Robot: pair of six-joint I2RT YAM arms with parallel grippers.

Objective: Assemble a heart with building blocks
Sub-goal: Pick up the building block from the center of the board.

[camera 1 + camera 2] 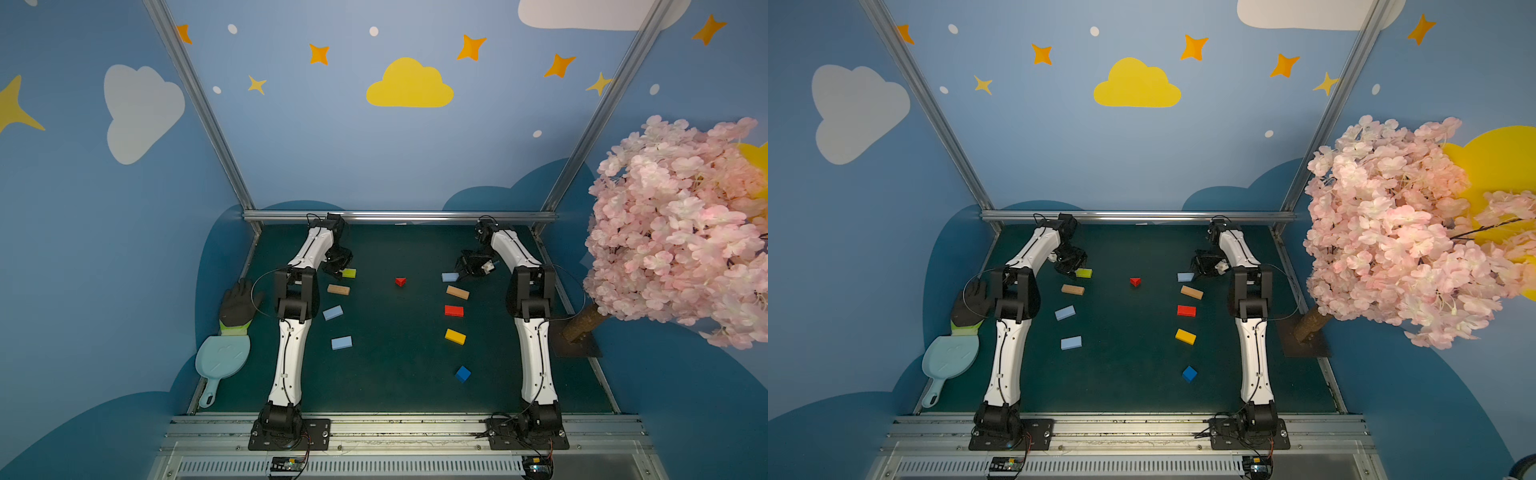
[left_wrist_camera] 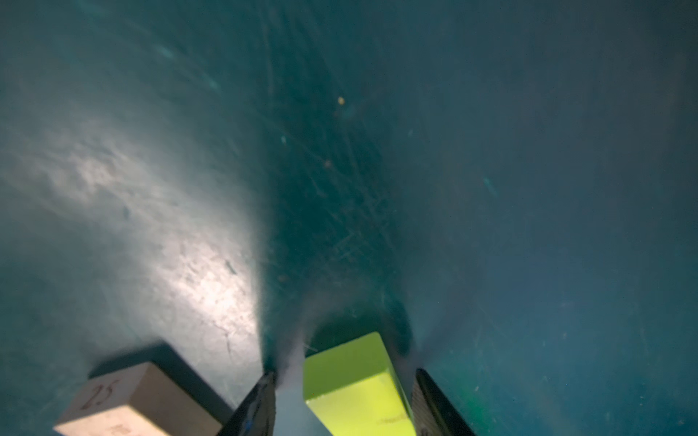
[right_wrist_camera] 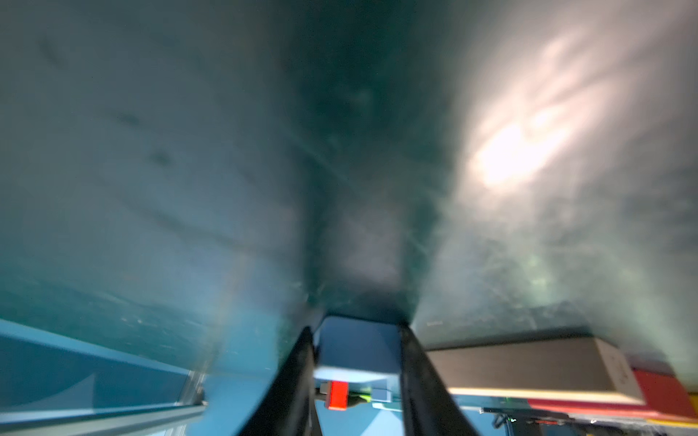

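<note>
Step (judged): first picks with both arms. The heart is not begun, and the blocks lie loose in two rows on the mat.
Left gripper: part open, straddling the lime block. One finger is close against its side and a gap shows at the other. Not clamped.
Right gripper: closing on the light blue block, a finger on each long side.
Axis: each block's long axis runs along the fingers, so the jaws bite the short width.
Key relation: the red wedge lies between the two grippers, inward of each. Neither arm is clearly nearer.
Neighbours: a tan block sits just beside the left gripper's outer finger, apart from it. A second tan block sits just beside the right gripper.
Room: bare mat inward of both grippers around the wedge. The rear rail lies beyond them.
Risk (judged): as the left jaws close, the lime block may skew toward the gapped finger.
</note>
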